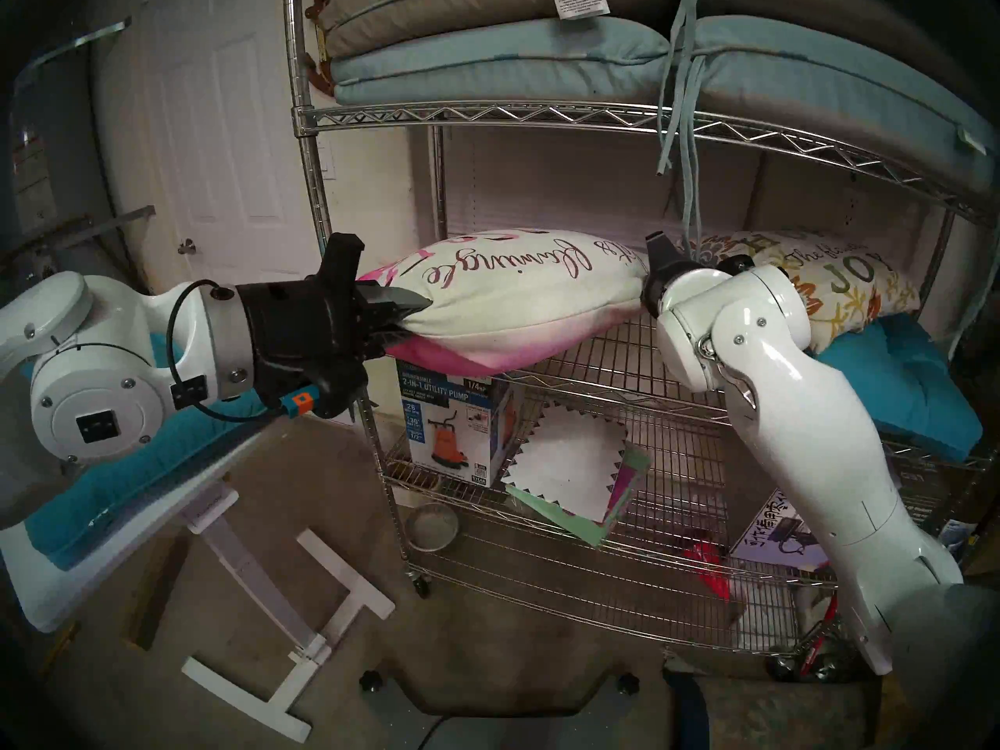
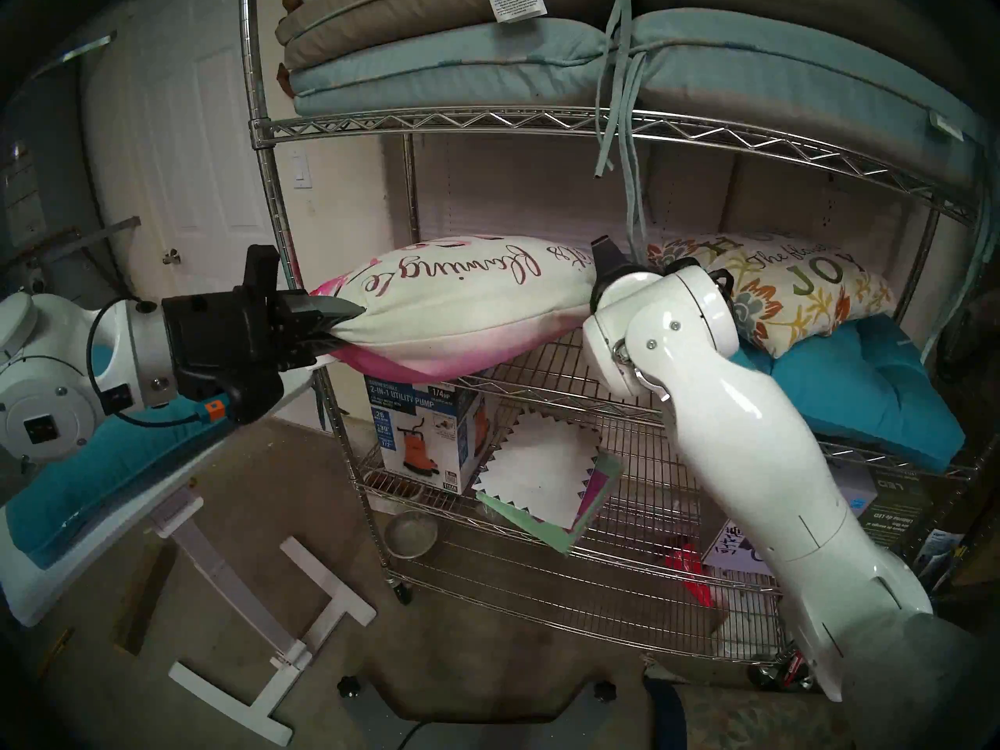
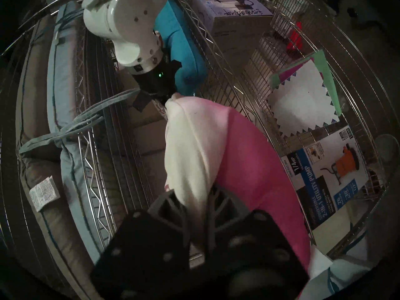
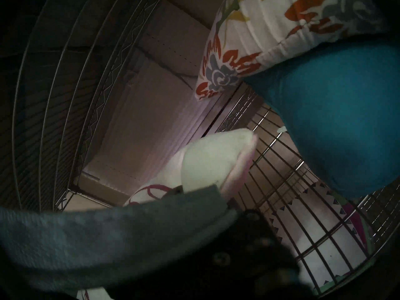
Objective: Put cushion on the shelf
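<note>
The cushion (image 1: 514, 299) is white with cursive lettering and a pink underside. It hangs stretched between my two grippers at the middle tier of the chrome wire shelf (image 1: 622, 364). My left gripper (image 1: 416, 316) is shut on its left corner, which is just right of the rack's left post. My right gripper (image 1: 646, 283) is shut on its right corner, inside the tier. The left wrist view shows the cushion (image 3: 205, 145) running from my left gripper (image 3: 199, 197) to the right gripper (image 3: 166, 98). The cushion's belly lies at the tier's front rim. In the right wrist view only a cushion corner (image 4: 207, 158) shows.
A floral "JOY" pillow (image 1: 811, 283) lies on a teal cushion (image 1: 909, 386) at the tier's right. Blue-grey seat cushions (image 1: 514, 67) fill the tier above, their ties (image 1: 676, 137) hanging by my right wrist. A pump box (image 1: 454, 429) stands below. A small white table (image 1: 124, 516) is at left.
</note>
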